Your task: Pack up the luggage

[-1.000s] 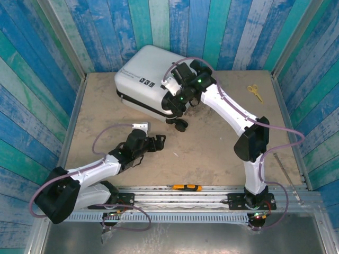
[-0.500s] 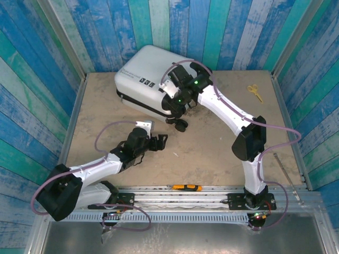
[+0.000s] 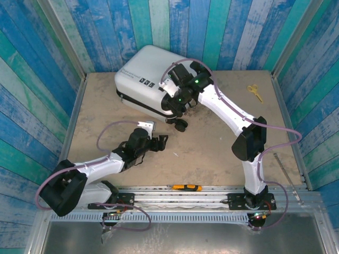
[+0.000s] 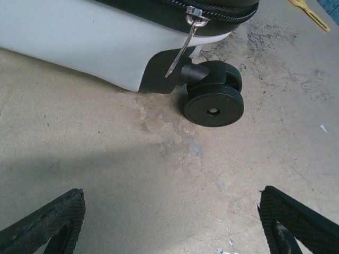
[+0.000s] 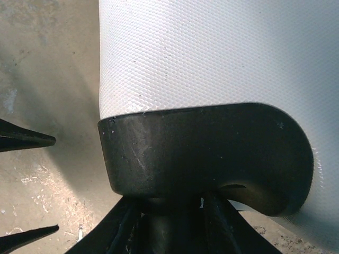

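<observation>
The luggage [image 3: 143, 76], a white hard-shell case, lies closed at the back of the table. My right gripper [image 3: 173, 102] is at its near right corner. In the right wrist view the white shell [image 5: 212, 53] and black wheel housing [image 5: 201, 153] loom close, and my right gripper [image 5: 172, 225] is closed around the dark wheel stem under the housing. My left gripper [image 3: 161, 140] rests low over the table, open, pointing at the other black wheel [image 3: 180, 126]. In the left wrist view my left gripper [image 4: 170, 197] holds nothing, with the wheel [image 4: 214, 106] and a zipper pull [image 4: 183, 47] ahead.
Yellow scissors [image 3: 255, 92] lie at the back right, seen again as a yellow tip [image 4: 307, 10]. An orange and black cutter [image 3: 185, 187] lies on the rail at the near edge. Blue plank walls enclose the table on three sides.
My left gripper has crept forward toward the luggage's wheel. My right gripper stayed at the corner, widening its jaws and then narrowing them round the wheel stem.
</observation>
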